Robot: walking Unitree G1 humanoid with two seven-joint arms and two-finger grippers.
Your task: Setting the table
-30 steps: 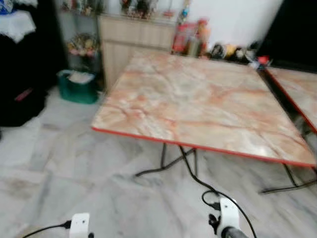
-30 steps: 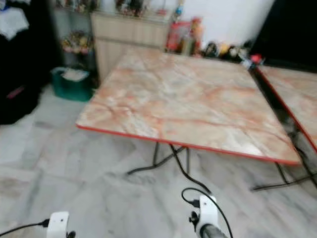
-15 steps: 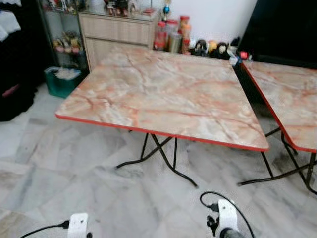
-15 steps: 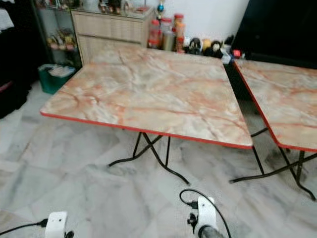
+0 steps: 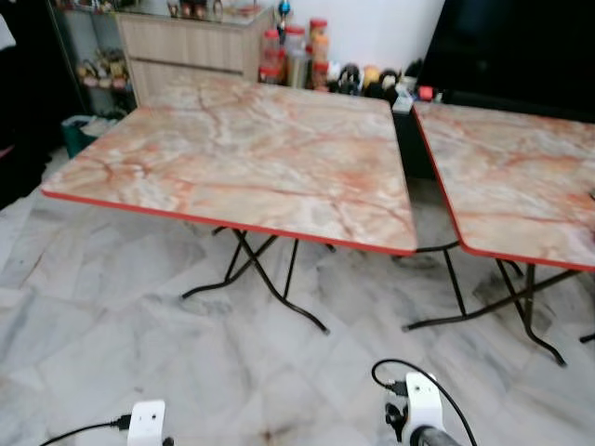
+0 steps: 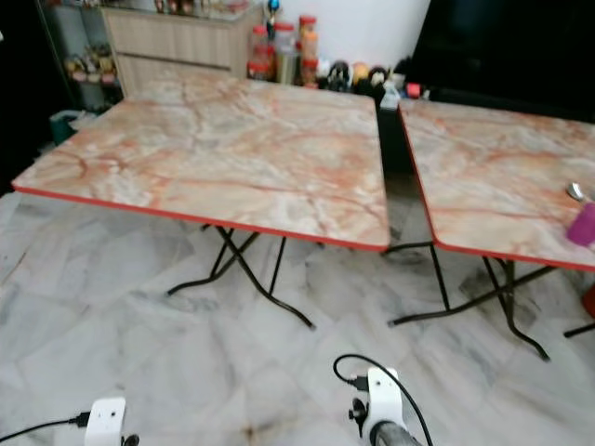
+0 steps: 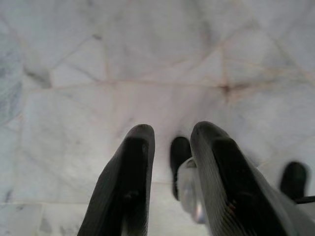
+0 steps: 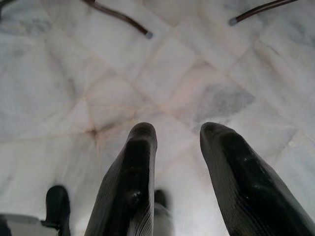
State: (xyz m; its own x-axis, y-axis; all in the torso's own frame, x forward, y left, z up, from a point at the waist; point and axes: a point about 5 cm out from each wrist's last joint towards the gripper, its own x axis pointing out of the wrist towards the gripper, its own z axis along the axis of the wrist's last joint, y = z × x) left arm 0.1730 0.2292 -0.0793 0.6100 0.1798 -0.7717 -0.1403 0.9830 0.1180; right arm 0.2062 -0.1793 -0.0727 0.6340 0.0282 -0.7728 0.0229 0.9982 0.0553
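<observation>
Both arms hang idle, left gripper [image 7: 170, 162] and right gripper [image 8: 172, 162] jaws spread, empty. You steer toward pink cup [image 6: 583, 224], right edge, on right-hand surface [image 6: 483, 177]; approach squarely, stop short.

Two folding tables — near table [image 5: 232, 158] and right-hand table [image 5: 511, 177] — topped in glossy marble-patterned laminate, pink-orange veined, edged in red plastic trim. Beneath, thin black metal tube legs [image 5: 265, 279], smooth. Floor [image 5: 112, 316] of polished grey-white marble tile, faintly reflective. At the upper left of the frame, pale wood-grain cabinet [image 5: 186, 51], matt. Matt black gripper fingers [image 8: 135, 177], finely ribbed on the inner pads.
</observation>
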